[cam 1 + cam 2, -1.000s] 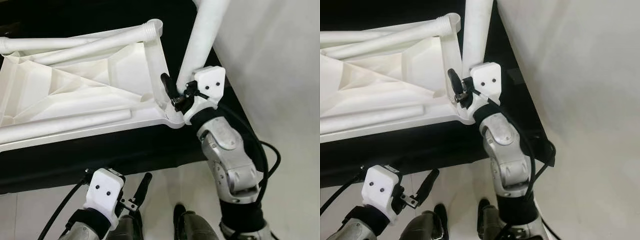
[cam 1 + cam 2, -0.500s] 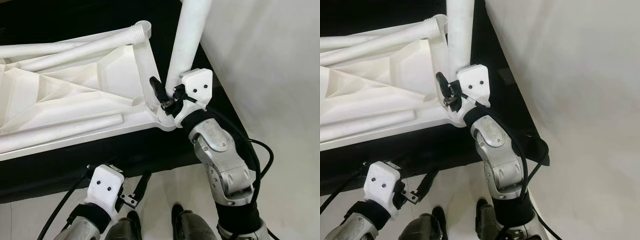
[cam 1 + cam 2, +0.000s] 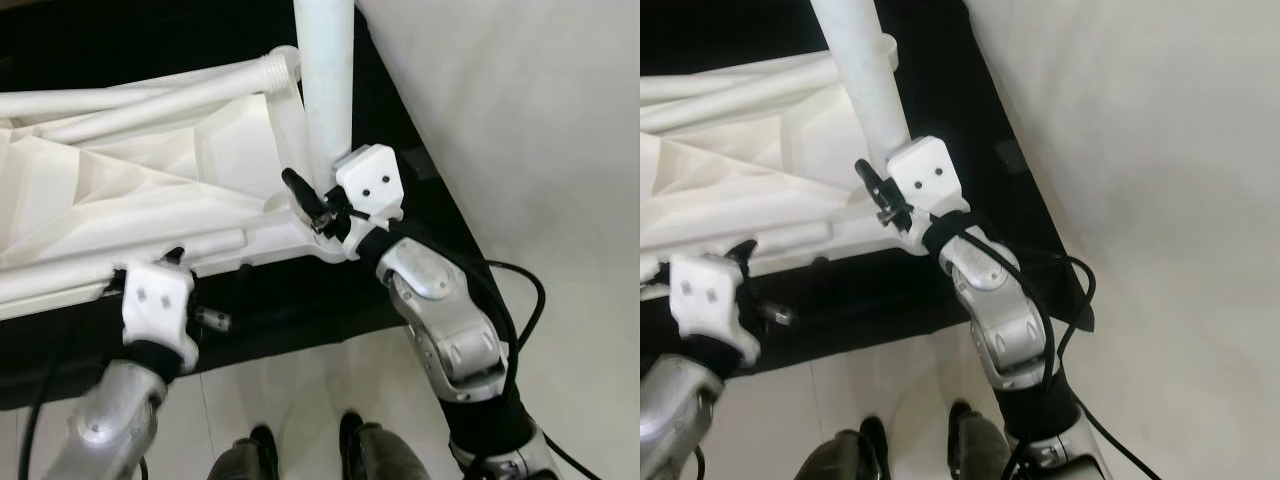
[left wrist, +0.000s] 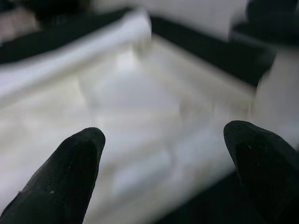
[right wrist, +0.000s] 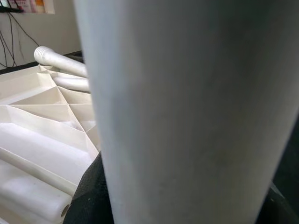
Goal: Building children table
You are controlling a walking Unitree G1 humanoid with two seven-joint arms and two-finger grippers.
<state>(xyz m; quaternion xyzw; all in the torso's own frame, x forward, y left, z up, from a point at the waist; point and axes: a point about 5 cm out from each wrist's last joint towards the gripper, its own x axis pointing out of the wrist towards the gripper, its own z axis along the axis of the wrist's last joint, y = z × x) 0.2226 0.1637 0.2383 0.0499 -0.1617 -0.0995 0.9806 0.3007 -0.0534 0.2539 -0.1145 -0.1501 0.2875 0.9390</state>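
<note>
Item, changes since a second ago: I am seeing the left gripper (image 3: 175,258) raised from beside the robot's feet up to the near edge of the upturned white tabletop (image 3: 130,190), and the table leg (image 3: 325,90) swung from a rightward lean to nearly upright. Right gripper (image 3: 318,205): clamping the leg's lower end, holding it over the tabletop's near right corner socket (image 3: 335,245). Left gripper, wrist view: fingers (image 4: 74,163) spread apart, gripping nothing, the ribbed underside lying straight ahead. Tabletop: lying upside down on the black mat (image 3: 300,300), two loose legs (image 3: 150,95) resting across its far side. Deciding relation: the leg's long axis is standing almost in line above the socket, just beyond the right gripper; the right arm is nearer.
</note>
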